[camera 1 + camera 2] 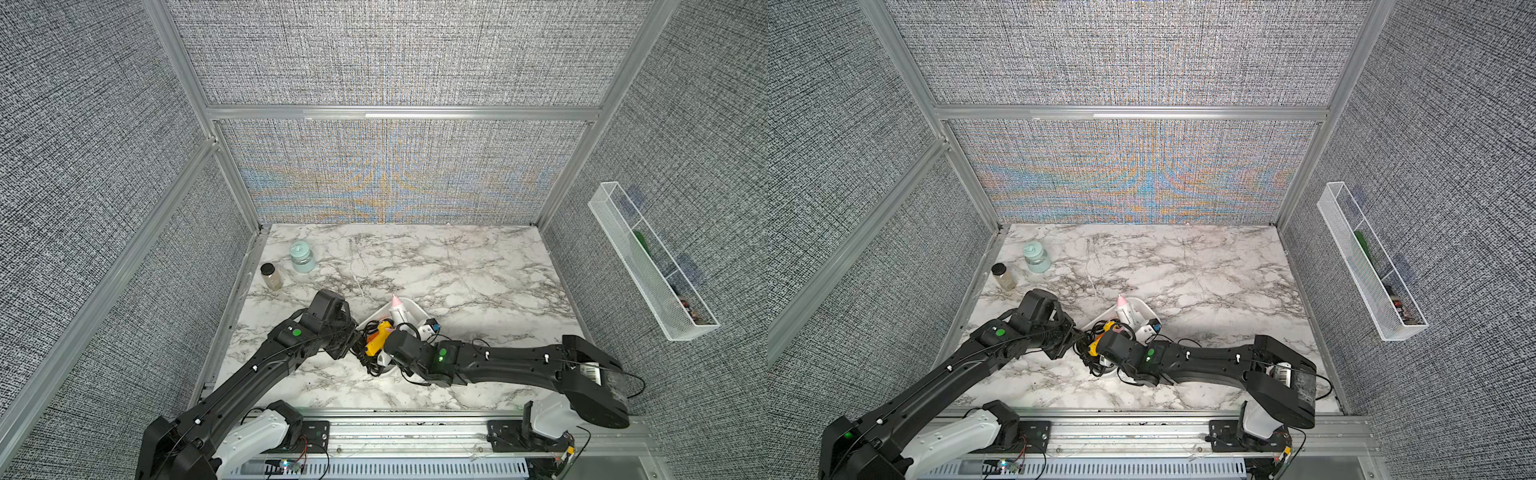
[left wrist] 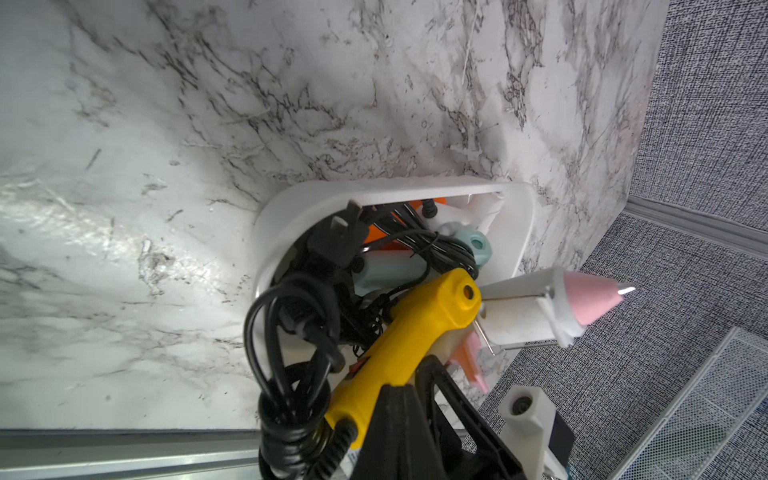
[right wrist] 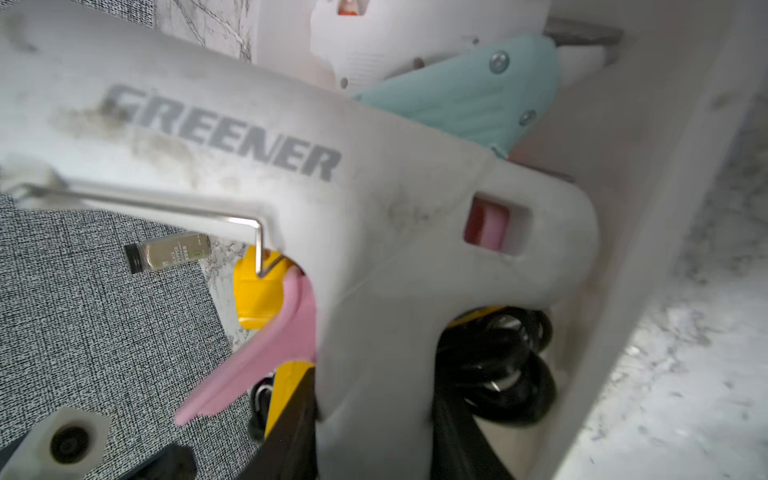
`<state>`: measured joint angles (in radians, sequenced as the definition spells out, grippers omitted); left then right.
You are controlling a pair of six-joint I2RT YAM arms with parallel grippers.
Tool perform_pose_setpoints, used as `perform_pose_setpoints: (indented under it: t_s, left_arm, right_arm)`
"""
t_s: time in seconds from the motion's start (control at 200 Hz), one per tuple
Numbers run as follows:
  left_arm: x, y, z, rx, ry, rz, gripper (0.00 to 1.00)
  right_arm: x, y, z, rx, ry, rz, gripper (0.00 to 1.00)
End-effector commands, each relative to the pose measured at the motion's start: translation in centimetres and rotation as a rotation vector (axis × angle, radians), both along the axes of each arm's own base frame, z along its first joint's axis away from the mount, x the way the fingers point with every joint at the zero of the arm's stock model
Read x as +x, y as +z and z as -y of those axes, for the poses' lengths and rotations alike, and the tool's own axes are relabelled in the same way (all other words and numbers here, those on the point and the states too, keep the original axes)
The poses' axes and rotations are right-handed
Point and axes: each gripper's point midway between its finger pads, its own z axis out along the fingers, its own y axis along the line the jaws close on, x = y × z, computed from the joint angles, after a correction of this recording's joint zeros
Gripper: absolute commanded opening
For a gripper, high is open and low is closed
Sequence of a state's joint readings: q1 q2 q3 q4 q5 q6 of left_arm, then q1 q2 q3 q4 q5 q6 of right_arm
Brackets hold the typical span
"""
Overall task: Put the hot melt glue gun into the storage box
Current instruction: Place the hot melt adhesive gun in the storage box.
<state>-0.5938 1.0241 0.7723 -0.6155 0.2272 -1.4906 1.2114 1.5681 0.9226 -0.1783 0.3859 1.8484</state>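
A: Glue gun (image 3: 374,187), the white one. Any writing on it?
B: GREENER, in grey capitals along the barrel. The right gripper (image 3: 374,415) is clamped on its handle, below the pink trigger.
A: Where does it sit?
B: Over the box (image 2: 395,187), on the heap inside, with its pink nozzle poking past the rim. Whether it rests there or hangs, I cannot tell.
A: The left gripper (image 2: 411,378)?
B: Closed tight, with its fingers against the handle of the yellow gun (image 2: 432,316). Whether they pinch it, I cannot tell. That gun lies on the heap too.
A: What crowds the box?
B: A teal gun (image 3: 457,95) underneath, something orange, and loops of black cord (image 2: 286,332) spilling over the rim on the robot's side.
A: Further out?
B: A small jar (image 3: 170,253) labelled BLACK PEPPER and a bottle (image 1: 302,257) with a teal lid. Both stand near the table's left edge, well apart from the box. A mesh tray (image 1: 648,266) hangs on the right wall.
A: Surface and room?
B: A white marble-look table (image 1: 457,270) and grey woven walls (image 1: 374,54) in aluminium framing.
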Motion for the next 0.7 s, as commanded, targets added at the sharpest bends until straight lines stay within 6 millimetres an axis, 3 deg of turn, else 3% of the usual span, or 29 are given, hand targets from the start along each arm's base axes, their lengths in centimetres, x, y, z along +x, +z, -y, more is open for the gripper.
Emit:
perform_pose_setpoints:
  t_s: [0.0, 0.14, 0.26, 0.415, 0.556, 0.696]
  left_arm:
    - [0.1, 0.2, -0.6, 0.042, -0.013, 0.009, 0.00]
    - [0.5, 1.1, -0.7, 0.050, -0.016, 0.027, 0.00]
    - [0.6, 1.4, -0.7, 0.054, -0.017, 0.030, 0.00]
    - [0.5, 1.3, -0.5, 0.051, -0.027, 0.022, 0.00]
    - [0.6, 1.5, -0.7, 0.055, -0.022, 0.031, 0.00]
    - [0.8, 1.5, -0.8, 0.061, -0.019, 0.037, 0.00]
  right_arm:
    - [-1.8, -1.7, 2.0, -0.098, 0.025, -0.082, 0.28]
    - [-1.4, -1.0, 2.3, -0.122, 0.027, -0.062, 0.46]
    - [-1.2, -0.9, 2.2, -0.122, 0.024, -0.057, 0.49]
    - [-0.8, -0.1, 2.6, -0.130, 0.006, -0.033, 0.60]
    - [0.0, 2.4, 2.9, -0.125, -0.006, 0.035, 0.73]
    - [0.9, 5.8, 2.6, -0.126, 0.018, 0.120, 0.77]
